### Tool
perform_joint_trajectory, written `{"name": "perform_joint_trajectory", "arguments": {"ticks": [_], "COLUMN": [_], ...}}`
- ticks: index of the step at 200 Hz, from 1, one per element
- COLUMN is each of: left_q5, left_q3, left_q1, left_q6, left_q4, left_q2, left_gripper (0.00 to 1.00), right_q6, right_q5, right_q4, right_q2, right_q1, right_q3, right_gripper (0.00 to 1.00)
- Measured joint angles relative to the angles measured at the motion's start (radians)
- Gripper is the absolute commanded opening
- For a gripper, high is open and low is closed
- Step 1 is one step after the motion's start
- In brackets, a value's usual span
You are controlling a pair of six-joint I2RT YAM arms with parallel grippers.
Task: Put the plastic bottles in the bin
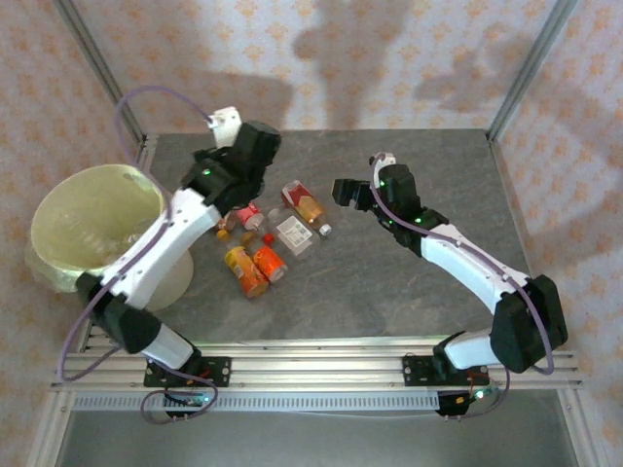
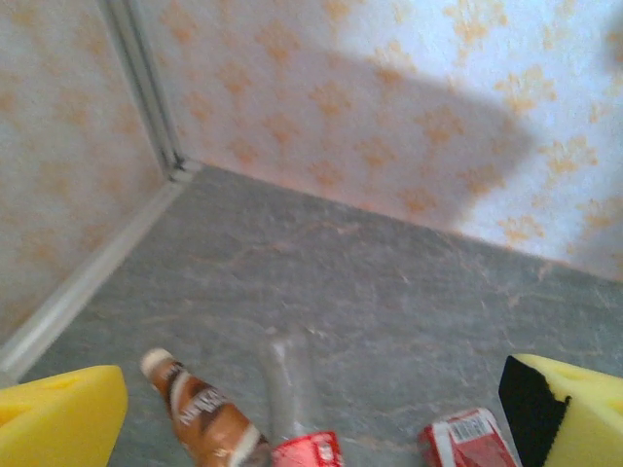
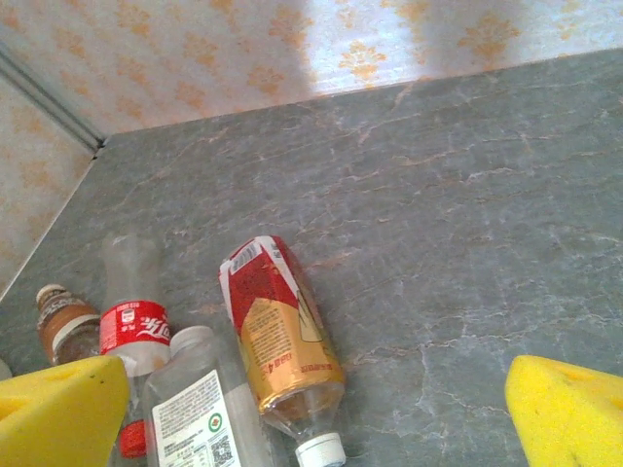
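One fixed overhead camera and two wrist cameras

The whole table [image 1: 389,292] is seen from above and behind the arm bases [image 1: 185,365] by the top camera, which is set well back and tilted down, so the bin [image 1: 92,209] at the left and the bottles [image 1: 268,243] at mid-table are both taken in. The left wrist camera is held high above the table, aimed at the far left corner and the patterned wall [image 2: 389,117]. The right wrist camera is likewise held well above the table, aimed at the far wall. A small brown bottle [image 2: 200,413] and a clear red-labelled bottle [image 3: 131,316] are shared by both wrist views.
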Motion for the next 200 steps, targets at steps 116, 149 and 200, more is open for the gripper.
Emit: {"name": "perform_joint_trajectory", "arguments": {"ticks": [116, 149, 200], "left_q5": [0.121, 0.136, 0.174], "left_q3": [-0.189, -0.249, -0.273], "left_q1": [0.152, 0.228, 0.280], "left_q6": [-0.525, -0.577, -0.657], "left_q4": [-0.012, -0.002, 0.027], "left_q2": [0.256, 0.257, 0.270], "left_gripper": [1.00, 0.99, 0.94], "right_q6": [-0.074, -0.084, -0.085], "right_q5": [0.031, 0.031, 0.031], "right_q4": [-0.060, -0.066, -0.067], "right_q2": [-0.135, -0.139, -0.139], "right_q1": [-0.005, -0.006, -0.005], "right_q3": [-0.069, -0.073, -0.074], "right_gripper": [0.99, 0.99, 0.99]}}
